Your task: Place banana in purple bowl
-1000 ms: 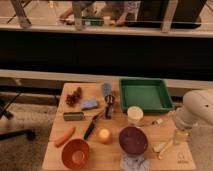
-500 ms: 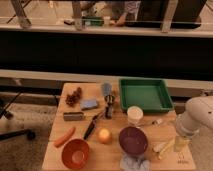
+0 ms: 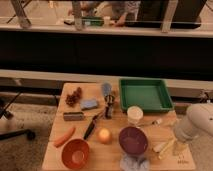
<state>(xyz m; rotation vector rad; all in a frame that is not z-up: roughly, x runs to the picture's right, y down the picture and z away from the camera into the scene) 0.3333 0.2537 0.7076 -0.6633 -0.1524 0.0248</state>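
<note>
1. Lying nearest: grey cloth (image 3: 134, 162), touching the front edge of the purple bowl (image 3: 122, 136).
2. Banana (image 3: 163, 146): pale, lying flat just right of the bowl, not in it.
3. Gripper (image 3: 179, 146): low at the banana's right side, beyond it from the bowl; spread or closed cannot be told.
4. Round fruit (image 3: 104, 135): just left of the bowl.
5. Cup (image 3: 134, 114): behind the bowl.
6. Risk, as judged: an off-centre grasp could let the slim banana swing or slip; a low carry could clip the bowl's rim.

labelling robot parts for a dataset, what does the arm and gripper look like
The arm is a bulky, smooth white casing with rounded, cylindrical segments; no cables or markings show. The gripper sits at its lower end, over the right edge of the table, near the banana, pale and indistinct.
</note>
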